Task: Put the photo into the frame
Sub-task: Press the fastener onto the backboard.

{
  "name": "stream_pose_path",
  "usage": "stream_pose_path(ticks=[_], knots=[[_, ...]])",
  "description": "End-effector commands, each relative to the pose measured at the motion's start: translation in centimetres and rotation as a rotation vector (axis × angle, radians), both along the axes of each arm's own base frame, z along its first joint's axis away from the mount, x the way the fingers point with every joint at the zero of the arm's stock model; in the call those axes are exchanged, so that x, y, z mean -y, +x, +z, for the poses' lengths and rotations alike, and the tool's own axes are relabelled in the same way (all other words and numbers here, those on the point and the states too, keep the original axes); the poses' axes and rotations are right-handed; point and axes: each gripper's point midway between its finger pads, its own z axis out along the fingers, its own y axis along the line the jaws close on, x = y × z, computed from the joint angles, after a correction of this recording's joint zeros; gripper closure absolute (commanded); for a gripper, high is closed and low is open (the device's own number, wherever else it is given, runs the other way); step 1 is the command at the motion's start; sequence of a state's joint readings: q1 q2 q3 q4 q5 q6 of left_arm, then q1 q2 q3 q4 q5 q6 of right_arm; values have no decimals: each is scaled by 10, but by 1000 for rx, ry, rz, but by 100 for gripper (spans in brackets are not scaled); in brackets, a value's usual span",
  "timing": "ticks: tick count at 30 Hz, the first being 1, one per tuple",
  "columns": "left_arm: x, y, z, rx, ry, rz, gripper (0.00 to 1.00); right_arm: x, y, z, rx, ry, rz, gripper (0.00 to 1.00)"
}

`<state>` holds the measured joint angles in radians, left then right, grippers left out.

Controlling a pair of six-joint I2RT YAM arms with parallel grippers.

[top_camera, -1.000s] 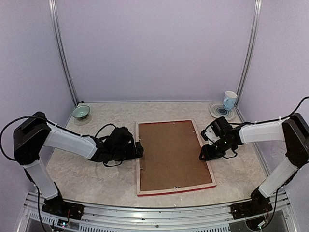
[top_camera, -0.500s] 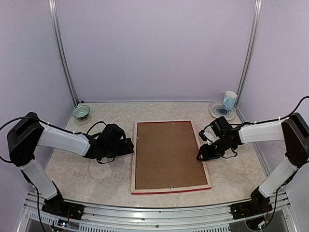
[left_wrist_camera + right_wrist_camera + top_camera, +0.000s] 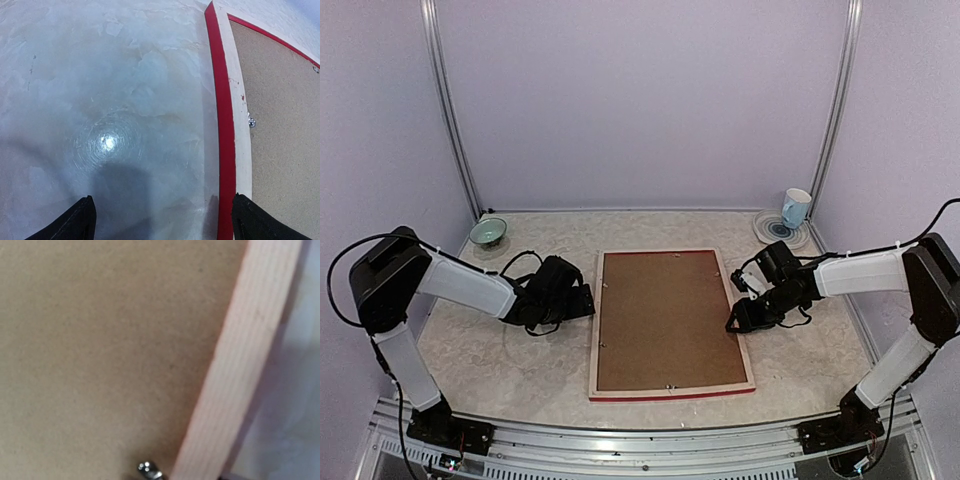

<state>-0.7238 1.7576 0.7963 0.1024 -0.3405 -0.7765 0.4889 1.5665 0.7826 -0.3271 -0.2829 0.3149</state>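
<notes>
Lying face down toward the front of the table, the frame shows its pale wood back and thin red edge, with the brown backing board seated inside. The photo is nowhere in view; whether it sits under the board cannot be told. Just left of the frame, the left gripper hovers low, fingers spread wide and empty. At the opposite rim the right gripper hangs over the wood beside a small metal tab; its fingers are hidden, so its opening cannot be judged. A one-sided push could skate the frame across the smooth top, or a finger could slip off the tab and scar the board. Far back stand a green bowl and a cup.
</notes>
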Motion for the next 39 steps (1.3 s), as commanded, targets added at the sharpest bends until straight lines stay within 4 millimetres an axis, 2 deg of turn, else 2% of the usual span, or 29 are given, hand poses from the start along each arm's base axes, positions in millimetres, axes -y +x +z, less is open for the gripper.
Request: stream_pose_path(ticks=[1, 7, 12, 15, 19, 24, 39], knots=[[-3, -11, -31, -98, 33, -29, 8, -11, -1, 4, 5, 48, 34, 55], [0, -1, -26, -89, 41, -30, 7, -12, -2, 8, 13, 56, 47, 56], [2, 28, 6, -21, 20, -9, 2, -12, -3, 4, 10, 52, 48, 56], [9, 46, 15, -4, 69, -20, 2, -12, -2, 3, 9, 53, 48, 56], [18, 60, -1, -43, 134, -45, 3, -12, -3, 3, 11, 53, 47, 55], [33, 64, -5, -63, 110, -92, 10, -9, -5, 3, 15, 48, 41, 55], [41, 70, -23, -93, 192, -124, 20, -12, -5, 3, 15, 65, 40, 56]])
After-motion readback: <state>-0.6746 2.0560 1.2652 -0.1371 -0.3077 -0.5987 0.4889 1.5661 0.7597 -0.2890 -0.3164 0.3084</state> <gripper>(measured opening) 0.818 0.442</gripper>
